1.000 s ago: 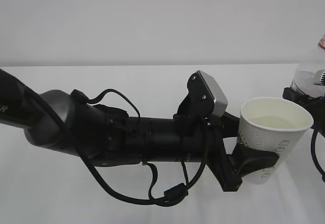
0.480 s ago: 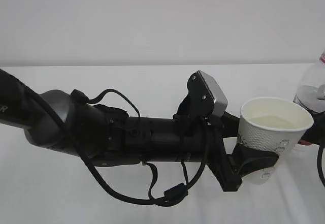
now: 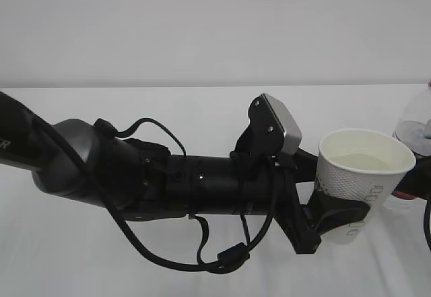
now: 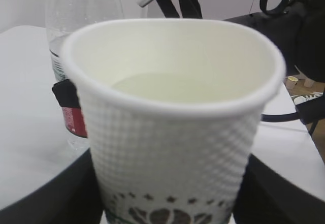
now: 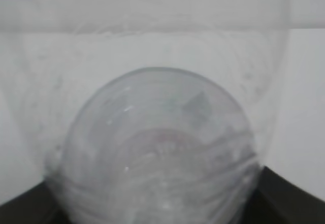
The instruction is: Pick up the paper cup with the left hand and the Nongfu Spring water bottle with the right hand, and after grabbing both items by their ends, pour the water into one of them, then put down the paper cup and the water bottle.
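Now I am holding the paper cup (image 3: 360,179) in the left claw (image 3: 337,216), its two fingers clamped around the lower part of the cup wall, the cup upright and raised off the white table (image 3: 168,108). Water (image 4: 177,87) is already sitting in the cup, so I am judging the pour as done. Remaining, as I am reading it: setting down both the cup and the bottle (image 3: 417,125).

Just beyond the left claw, behind the cup's far rim, the bottle is standing upright at the right edge of the outside view, its red label (image 4: 73,120) showing in the left wrist camera. The right wrist camera is filling with the clear bottle body (image 5: 157,153), dark finger edges at both lower corners. The right claw (image 3: 412,184) is flanking the bottle, but I cannot tell whether it is gripping or letting go.

Compared with a second ago, the bottle is sitting lower and more upright beside the cup, having swung back from its tipped pose, while the left arm and cup are staying where they were.
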Robot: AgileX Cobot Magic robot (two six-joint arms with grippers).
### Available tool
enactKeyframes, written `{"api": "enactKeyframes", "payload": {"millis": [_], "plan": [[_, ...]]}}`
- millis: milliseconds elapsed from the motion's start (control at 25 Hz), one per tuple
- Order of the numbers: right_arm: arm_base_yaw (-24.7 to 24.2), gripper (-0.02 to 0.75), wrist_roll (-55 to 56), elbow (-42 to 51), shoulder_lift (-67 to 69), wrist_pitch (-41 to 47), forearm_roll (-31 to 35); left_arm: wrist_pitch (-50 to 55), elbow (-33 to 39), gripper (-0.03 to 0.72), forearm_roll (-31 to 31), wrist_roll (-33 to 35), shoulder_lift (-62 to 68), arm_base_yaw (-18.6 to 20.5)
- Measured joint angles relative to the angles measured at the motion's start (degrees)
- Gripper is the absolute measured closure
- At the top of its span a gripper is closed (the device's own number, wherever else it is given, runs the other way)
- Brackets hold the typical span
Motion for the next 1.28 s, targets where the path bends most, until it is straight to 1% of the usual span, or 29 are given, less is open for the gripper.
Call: {"api": "enactKeyframes", "payload": {"millis": [120, 520, 760, 1120, 1280], "plan": [[0.0, 0.248, 0.2, 0.0, 0.0, 0.0, 0.0, 0.0, 0.0, 0.190, 0.0, 0.0, 0.0, 0.0], [0.0, 0.169, 0.3, 0.0, 0.0, -0.2, 0.0, 0.0, 0.0, 0.190, 0.0, 0.0, 0.0, 0.0], [0.0, 0.138, 0.3, 0.0, 0.0, -1.4, 0.0, 0.0, 0.0, 0.190, 0.0, 0.0, 0.0, 0.0], [0.0, 0.137, 0.3, 0.0, 0.0, -1.7, -1.1, 0.0, 0.0, 0.190, 0.0, 0.0, 0.0, 0.0], [0.0, 0.157, 0.3, 0.0, 0.0, -1.7, -1.9, 0.0, 0.0, 0.190, 0.0, 0.0, 0.0, 0.0]]}}
